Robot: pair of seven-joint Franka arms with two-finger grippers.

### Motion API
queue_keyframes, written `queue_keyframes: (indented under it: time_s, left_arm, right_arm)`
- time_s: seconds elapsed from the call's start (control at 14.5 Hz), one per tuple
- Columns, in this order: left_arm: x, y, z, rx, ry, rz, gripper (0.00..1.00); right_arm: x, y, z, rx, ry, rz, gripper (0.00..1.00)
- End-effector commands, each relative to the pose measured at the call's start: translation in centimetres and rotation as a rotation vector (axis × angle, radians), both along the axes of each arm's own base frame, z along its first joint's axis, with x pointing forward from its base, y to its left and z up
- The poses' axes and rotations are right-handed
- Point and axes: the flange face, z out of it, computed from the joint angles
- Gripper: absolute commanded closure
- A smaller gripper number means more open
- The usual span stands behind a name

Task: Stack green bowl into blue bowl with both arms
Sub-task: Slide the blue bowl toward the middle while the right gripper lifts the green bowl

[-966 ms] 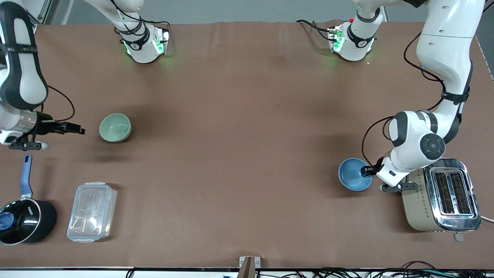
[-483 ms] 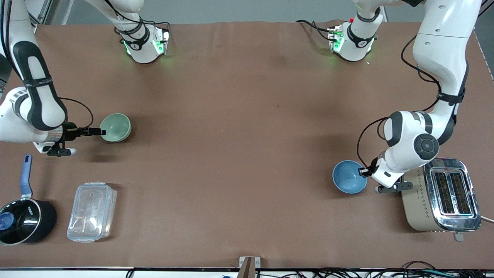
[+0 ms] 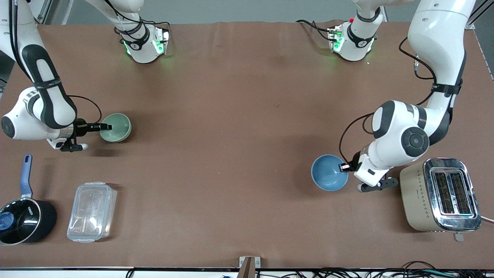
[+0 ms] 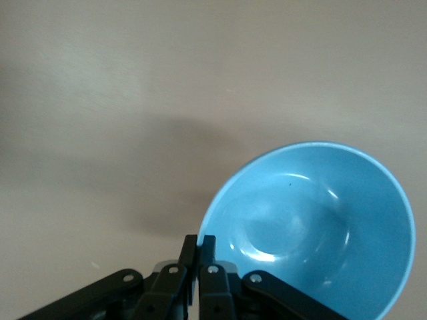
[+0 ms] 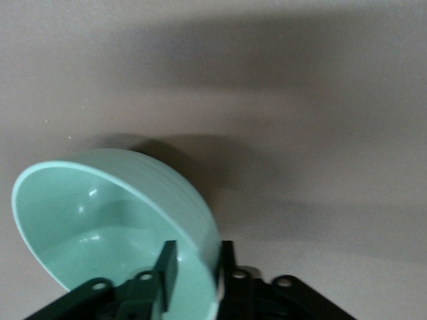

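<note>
The pale green bowl (image 3: pixel 117 129) sits on the brown table toward the right arm's end. My right gripper (image 3: pixel 107 126) is at its rim, open, with one finger inside the bowl and one outside; the right wrist view shows the bowl (image 5: pixel 100 220) and this gripper (image 5: pixel 197 257) astride the rim. The sky-blue bowl (image 3: pixel 328 172) is toward the left arm's end, beside the toaster. My left gripper (image 3: pixel 342 167) is shut on its rim; the left wrist view shows the bowl (image 4: pixel 320 227) pinched between the closed fingers of this gripper (image 4: pixel 200 243).
A silver and beige toaster (image 3: pixel 440 195) stands at the left arm's end. A black saucepan with a blue handle (image 3: pixel 21 218) and a clear lidded container (image 3: pixel 92 211) lie nearer the front camera than the green bowl.
My left gripper has carried the blue bowl away from the toaster toward the table's middle. My right gripper has moved up to the green bowl and now straddles its rim.
</note>
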Motion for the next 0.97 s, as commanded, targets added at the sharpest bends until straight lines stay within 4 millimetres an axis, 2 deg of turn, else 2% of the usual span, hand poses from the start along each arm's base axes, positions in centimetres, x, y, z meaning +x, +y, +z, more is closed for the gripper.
queue_keyframes:
  time_s: [0.0,0.21,0.48,0.55,0.76,0.9]
  left_arm:
    - [-0.9,-5.5,2.0,-0.026,0.005,0.055,1.00]
    - [-2.6,-12.5,1.6,-0.033,0.026,0.127,1.00]
    - [-5.2,-20.1,-0.7,-0.040,0.065,0.199,1.00]
    - [-5.6,-21.4,-1.1,-0.043,0.068,0.211,1.00]
    - [-7.3,-24.7,-3.1,-0.065,0.072,0.241,1.00]
    - [-8.8,-27.4,-4.3,-0.089,0.063,0.261,1.00]
  right_arm:
    - [0.2,0.2,3.8,0.004,-0.072,0.001,1.00]
    - [0.9,0.4,8.1,-0.013,-0.128,0.003,1.00]
    - [4.0,1.3,16.8,-0.022,-0.158,-0.009,1.00]
    - [5.1,2.1,19.3,-0.029,-0.158,-0.007,1.00]
    - [8.0,6.3,25.9,-0.074,-0.161,-0.013,0.99]
    - [9.1,9.7,28.6,-0.092,-0.185,0.024,0.99]
